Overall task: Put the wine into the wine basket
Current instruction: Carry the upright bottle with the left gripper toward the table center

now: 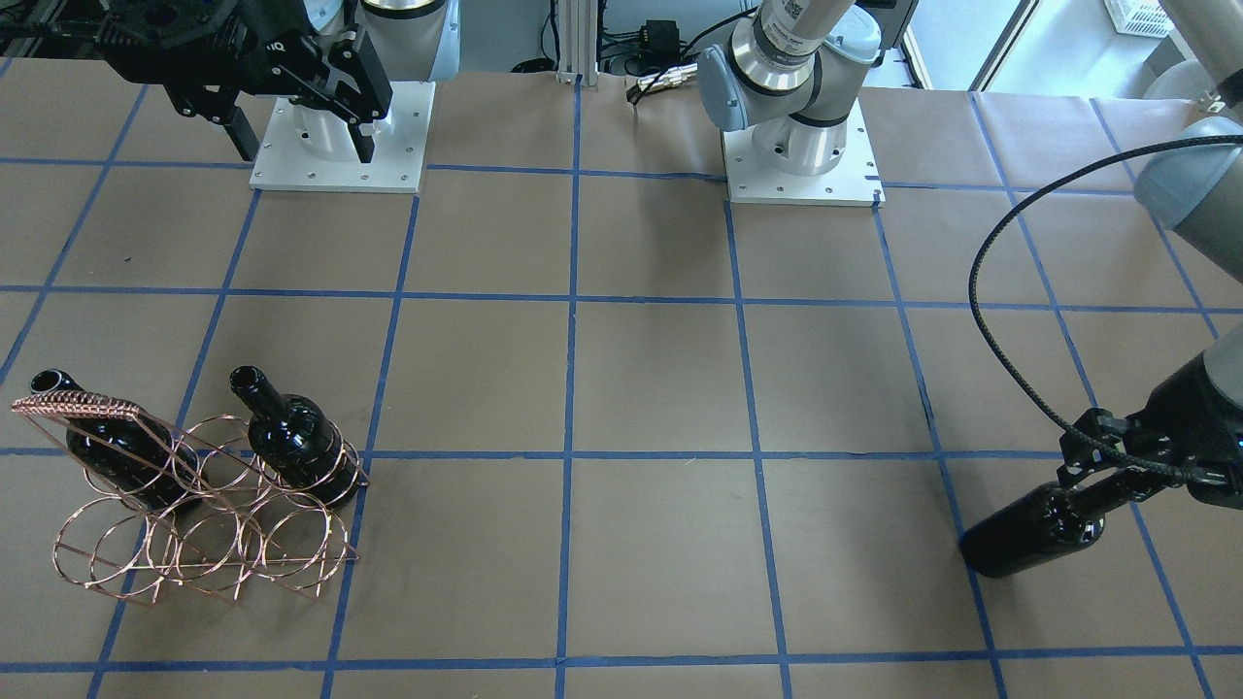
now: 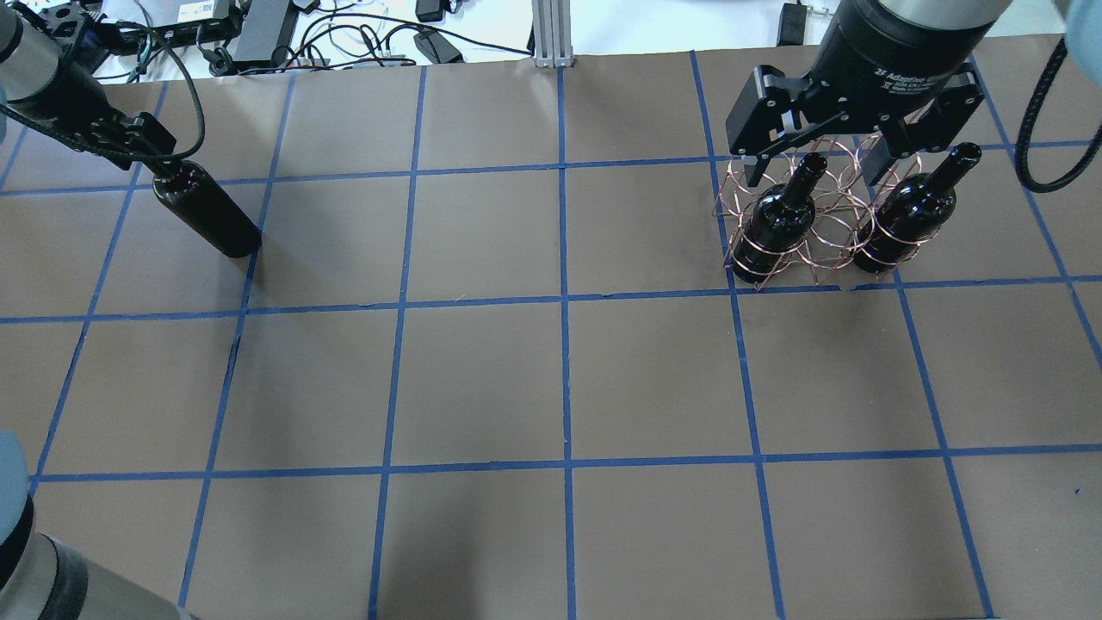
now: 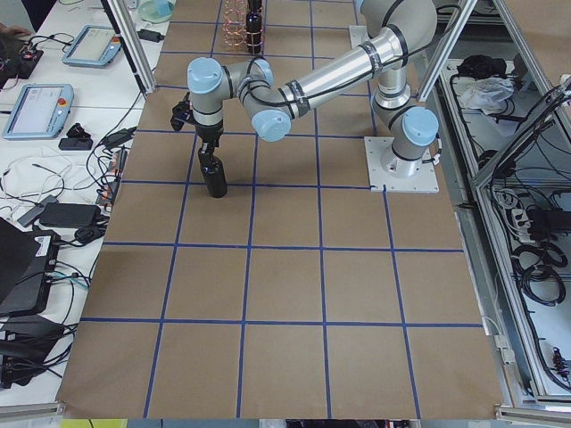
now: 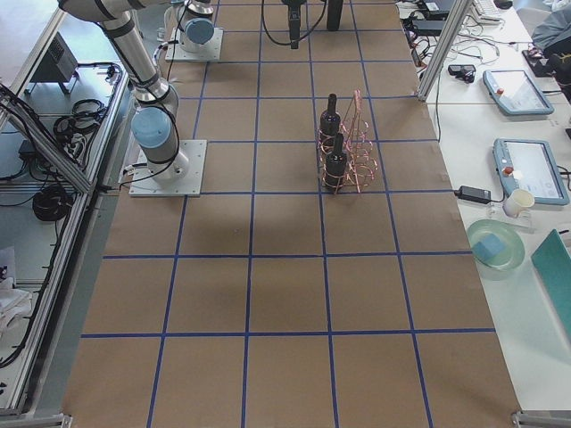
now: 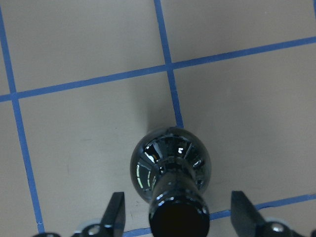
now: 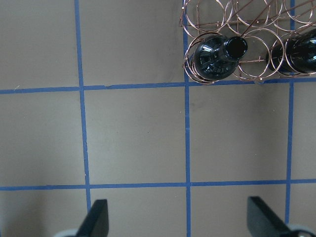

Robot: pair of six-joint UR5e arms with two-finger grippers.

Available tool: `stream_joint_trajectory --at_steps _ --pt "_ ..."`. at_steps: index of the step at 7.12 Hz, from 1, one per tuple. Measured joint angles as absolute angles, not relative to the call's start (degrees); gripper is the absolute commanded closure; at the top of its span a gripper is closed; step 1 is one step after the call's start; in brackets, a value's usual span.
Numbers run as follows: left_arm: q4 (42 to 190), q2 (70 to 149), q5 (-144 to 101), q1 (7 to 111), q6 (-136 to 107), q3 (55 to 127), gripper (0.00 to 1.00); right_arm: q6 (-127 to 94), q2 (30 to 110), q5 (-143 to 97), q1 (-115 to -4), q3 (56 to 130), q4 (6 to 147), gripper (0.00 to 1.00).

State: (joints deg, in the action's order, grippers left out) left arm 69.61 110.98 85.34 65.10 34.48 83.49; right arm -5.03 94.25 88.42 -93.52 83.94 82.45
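One dark glass wine bottle (image 1: pixel 1029 532) (image 2: pixel 207 215) (image 3: pixel 214 174) stands upright on the brown paper, far from the wine basket. My left gripper (image 5: pixel 177 195) (image 2: pixel 159 164) is open, with one finger on each side of this bottle's neck and a gap on both sides. The copper wire wine basket (image 1: pixel 194 524) (image 2: pixel 826 215) (image 6: pixel 247 29) holds two look-alike bottles (image 1: pixel 301 442) (image 1: pixel 107 447) in its end rings. My right gripper (image 6: pixel 177 201) (image 2: pixel 818 168) hangs open and high above the basket, holding nothing.
The two arms' white base plates (image 1: pixel 335 175) (image 1: pixel 801 184) sit at the robot's edge of the table. A black cable (image 1: pixel 981 291) loops out from the left arm. Side tables with tablets (image 4: pixel 526 169) and a cup flank the table's far edge.
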Motion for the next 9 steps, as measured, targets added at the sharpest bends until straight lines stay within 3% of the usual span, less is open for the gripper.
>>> stream_joint_trajectory --at_steps 7,9 --pt "66.7 111.4 82.9 65.0 33.5 83.5 0.35 -5.2 94.4 88.5 -93.5 84.0 82.3 0.00" --pt "66.7 111.4 83.0 65.0 33.7 83.5 0.49 -5.2 94.4 88.5 -93.5 84.0 82.3 0.00"
